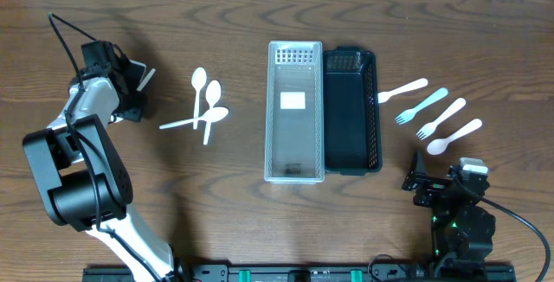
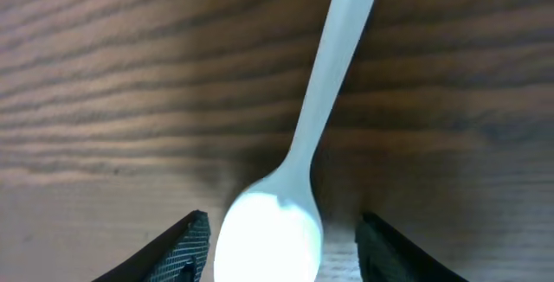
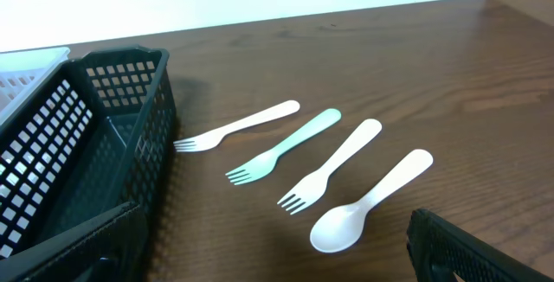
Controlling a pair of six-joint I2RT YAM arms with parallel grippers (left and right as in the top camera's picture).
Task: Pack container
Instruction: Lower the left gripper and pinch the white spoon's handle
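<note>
A clear plastic container [image 1: 294, 169] and a black mesh basket [image 1: 370, 109] stand side by side mid-table. Three white spoons [image 1: 206, 105] lie to their left. Two white forks, a teal fork [image 1: 421, 106] and a white spoon [image 1: 454, 137] lie to their right, and also show in the right wrist view: the teal fork [image 3: 286, 148] and the spoon [image 3: 368, 204]. My left gripper [image 1: 134, 87] is at the far left, its open jaws [image 2: 284, 260] on either side of the bowl of another white spoon [image 2: 320, 100] on the table. My right gripper [image 1: 437, 182] [image 3: 268, 265] is open and empty, near the front edge.
The black basket's mesh wall [image 3: 95, 144] is close on the left of my right gripper. The white wall edge runs along the back of the table. The left arm's body [image 1: 78, 178] and its cable occupy the left side.
</note>
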